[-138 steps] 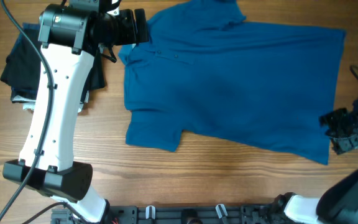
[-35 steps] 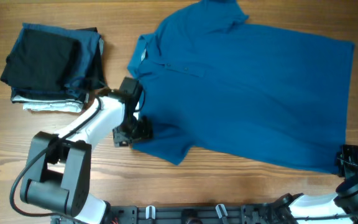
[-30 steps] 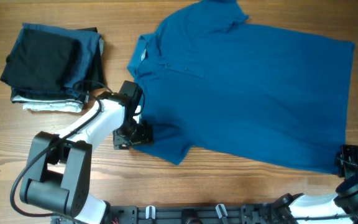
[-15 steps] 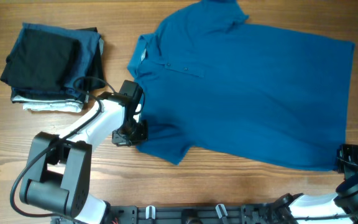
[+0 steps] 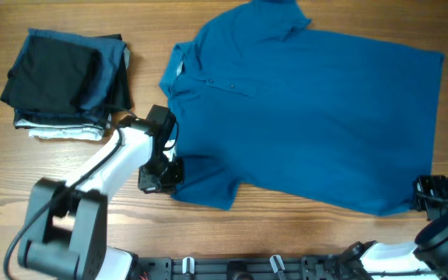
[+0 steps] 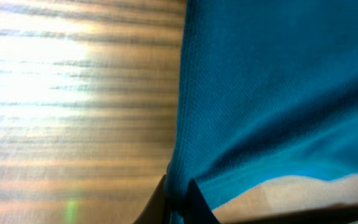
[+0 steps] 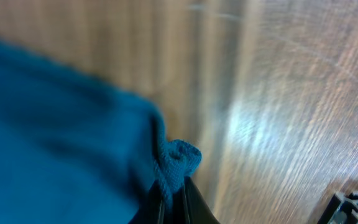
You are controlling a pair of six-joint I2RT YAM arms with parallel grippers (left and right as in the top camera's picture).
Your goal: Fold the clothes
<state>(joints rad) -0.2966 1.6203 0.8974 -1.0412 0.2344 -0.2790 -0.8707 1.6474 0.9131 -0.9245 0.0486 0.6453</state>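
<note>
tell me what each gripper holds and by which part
Both hold the blue T-shirt: left gripper pinches a sleeve edge, right gripper a hem corner.

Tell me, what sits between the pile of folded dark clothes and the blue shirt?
A strip of wooden table, with the left arm reaching over its near end, separates the pile from the blue shirt, as the overhead view shows.

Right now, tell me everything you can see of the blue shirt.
The blue shirt is a soft, plain knit in medium blue, with short sleeves, a collar and a short buttoned placket. It lies unfolded and mostly flat on the wooden table, collar toward the left, hem toward the right. The left gripper is shut on the edge of the near sleeve. The right gripper is shut on the near hem corner, which bunches between its fingers.
</note>
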